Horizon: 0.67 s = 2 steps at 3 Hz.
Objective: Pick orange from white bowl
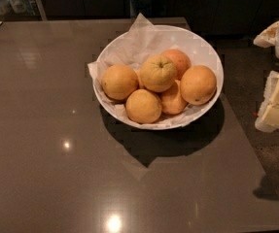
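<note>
The orange (pixel 157 73) is the palest, yellowish fruit with bumpy skin and a stem dimple. It sits on top of the pile in the middle of the white bowl (pixel 208 47). The bowl is wide, shallow and lined with crinkled white paper, and stands on the far right part of a dark glossy table. Several smoother, deeper-orange fruits (pixel 119 81) lie around and under the orange. My gripper (pixel 277 100) shows as white and cream parts at the right edge of the view. It is off the table, well to the right of the bowl, and holds nothing that I can see.
The dark grey table (pixel 56 130) stretches left and toward the front; its right edge runs close beside the bowl. Speckled dark floor (pixel 275 169) lies to the right. Dark cabinets stand behind the table.
</note>
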Tool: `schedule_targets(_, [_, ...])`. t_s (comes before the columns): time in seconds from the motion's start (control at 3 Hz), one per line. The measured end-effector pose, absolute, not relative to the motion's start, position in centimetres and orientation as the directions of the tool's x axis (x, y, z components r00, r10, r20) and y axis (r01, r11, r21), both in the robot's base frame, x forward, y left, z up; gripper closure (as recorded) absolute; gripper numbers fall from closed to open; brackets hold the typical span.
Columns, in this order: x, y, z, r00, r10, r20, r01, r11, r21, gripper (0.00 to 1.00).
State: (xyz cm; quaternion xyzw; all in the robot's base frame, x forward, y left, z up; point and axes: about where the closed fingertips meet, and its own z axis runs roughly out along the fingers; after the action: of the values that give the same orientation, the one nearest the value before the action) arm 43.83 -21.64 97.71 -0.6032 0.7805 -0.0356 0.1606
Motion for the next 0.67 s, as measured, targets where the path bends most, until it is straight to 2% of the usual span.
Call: schedule_targets(0.67, [44.4,-20.4,98.7,-0.182,-0.966,-0.183,-0.935,0.227,-0.272,0.0])
